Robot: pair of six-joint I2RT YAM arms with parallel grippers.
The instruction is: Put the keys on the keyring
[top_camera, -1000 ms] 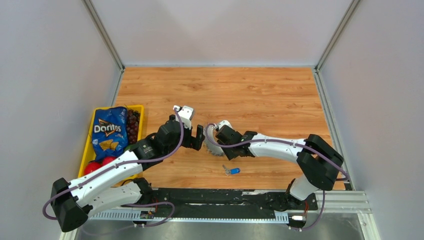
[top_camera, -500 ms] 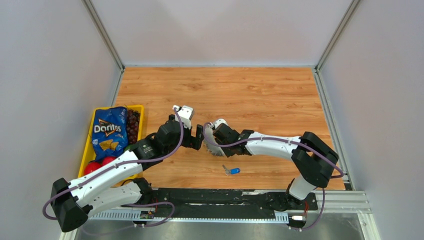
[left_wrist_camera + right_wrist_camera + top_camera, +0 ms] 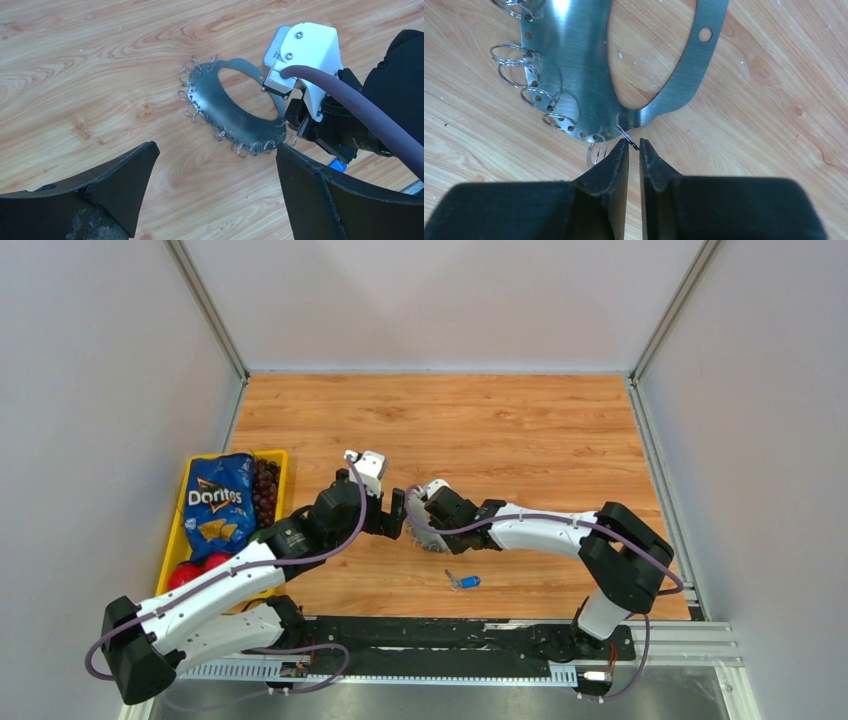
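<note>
The keyring [image 3: 227, 110], a flat silver hoop fringed with small split rings [image 3: 514, 55], lies on the wooden desk [image 3: 520, 430] between the two pincers; in the top view the left pincer [image 3: 397, 514] sits at its 9 o'clock, jaws spread wide and holding nothing; the right pincer [image 3: 634, 145] meets the hoop's rim from 3 o'clock, jaws almost pressed together with only a thin slit between them; one split ring stands edge-on right at its tips, and whether it is pinched cannot be told; the blue-headed key [image 3: 463, 581] lies flat on the desk at the keyring's 5 o'clock, apart from it and untouched, near the desk's front edge; at the desk's 9 o'clock a yellow tray [image 3: 270, 453] holds a Doritos bag [image 3: 217, 504].
</note>
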